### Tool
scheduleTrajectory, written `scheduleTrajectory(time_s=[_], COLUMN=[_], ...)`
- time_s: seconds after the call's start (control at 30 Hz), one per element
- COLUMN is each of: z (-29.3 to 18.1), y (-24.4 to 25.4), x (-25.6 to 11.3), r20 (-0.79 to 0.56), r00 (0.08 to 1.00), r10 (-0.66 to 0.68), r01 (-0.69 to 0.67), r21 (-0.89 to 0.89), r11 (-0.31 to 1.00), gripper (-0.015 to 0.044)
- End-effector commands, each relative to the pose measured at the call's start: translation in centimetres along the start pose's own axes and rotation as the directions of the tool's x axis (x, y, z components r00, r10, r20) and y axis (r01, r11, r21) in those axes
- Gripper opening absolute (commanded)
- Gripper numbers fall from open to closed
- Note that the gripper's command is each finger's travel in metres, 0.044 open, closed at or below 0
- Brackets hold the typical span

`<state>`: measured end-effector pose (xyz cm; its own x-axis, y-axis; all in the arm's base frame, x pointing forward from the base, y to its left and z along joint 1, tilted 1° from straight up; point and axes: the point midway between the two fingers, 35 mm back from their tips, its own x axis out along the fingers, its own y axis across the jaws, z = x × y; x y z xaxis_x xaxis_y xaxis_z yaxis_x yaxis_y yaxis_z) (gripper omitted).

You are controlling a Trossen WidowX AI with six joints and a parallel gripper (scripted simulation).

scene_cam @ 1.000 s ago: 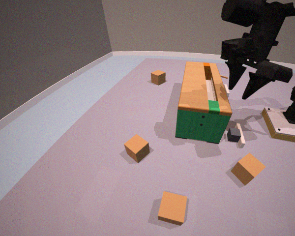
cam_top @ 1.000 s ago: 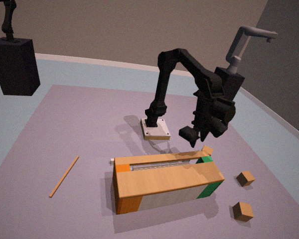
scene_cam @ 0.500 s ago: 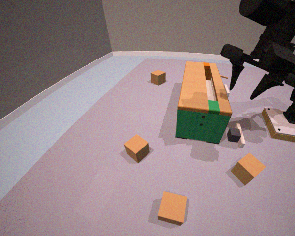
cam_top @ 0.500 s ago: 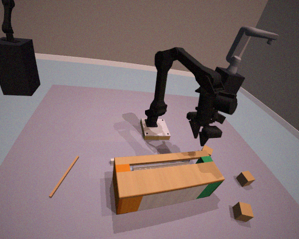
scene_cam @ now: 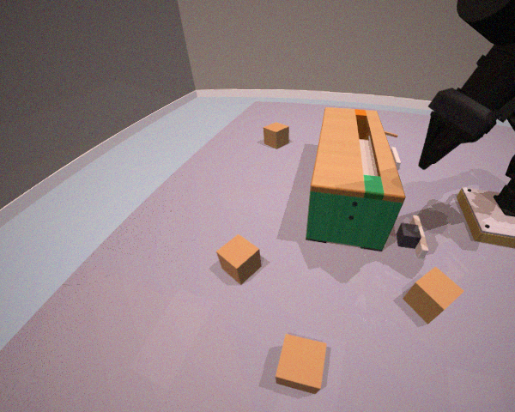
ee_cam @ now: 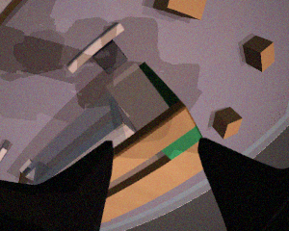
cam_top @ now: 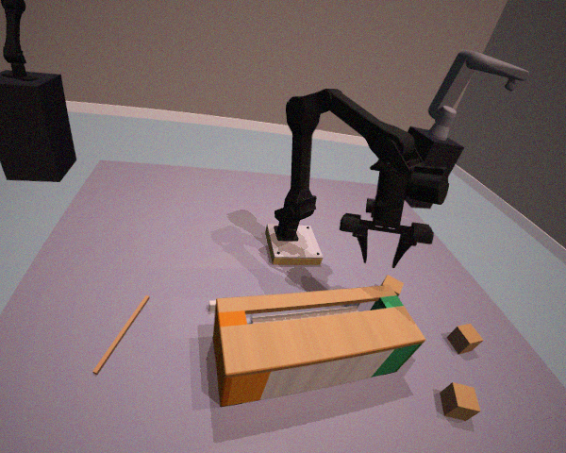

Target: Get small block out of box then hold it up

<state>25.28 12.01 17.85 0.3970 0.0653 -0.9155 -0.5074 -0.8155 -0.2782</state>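
The small dark grey block [scene_cam: 408,234] [ee_cam: 112,57] lies on the table outside the box, just off the box's open side near its green end, against or very close to a white bar. The box hides it in the top view. The box [cam_top: 317,343] [scene_cam: 337,153] [ee_cam: 183,119] stands upright, with a green end [scene_cam: 355,223] and an orange end [cam_top: 241,387]. Its slotted top shows the shelf inside. My gripper [cam_top: 379,264] [ee_cam: 157,145] is open and empty, pointing down above the table on the robot-base side of the box, higher than the block.
The white bar [scene_cam: 420,234] [ee_cam: 96,48] lies beside the block; another white bar [scene_cam: 396,157] [ee_cam: 1,154] is farther along the box. Wooden cubes [cam_top: 464,338] [scene_cam: 239,258] [scene_cam: 433,294] stand around the green end. A thin stick [cam_top: 122,333] lies beyond the orange end.
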Motion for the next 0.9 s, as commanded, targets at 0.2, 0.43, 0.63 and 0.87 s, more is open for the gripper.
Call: scheduleTrajectory(time_s=[0.2, 0.43, 0.63, 0.87], z=[1.0, 1.0, 2.4, 3.4], y=[0.5, 0.5, 1.9, 3.1], x=[0.2, 0.2, 6.1, 8.9], r20=[-0.061, -0.061, -0.063, -0.061], r00=[0.998, 0.998, 0.998, 0.998], r10=[0.003, 0.003, 0.007, 0.003], r01=[-0.039, -0.039, -0.042, -0.039], r21=[-0.598, -0.598, -0.587, -0.598], r11=[0.801, 0.801, 0.808, 0.800], gripper=[0.0285, 0.0285, 0.0285, 0.0285])
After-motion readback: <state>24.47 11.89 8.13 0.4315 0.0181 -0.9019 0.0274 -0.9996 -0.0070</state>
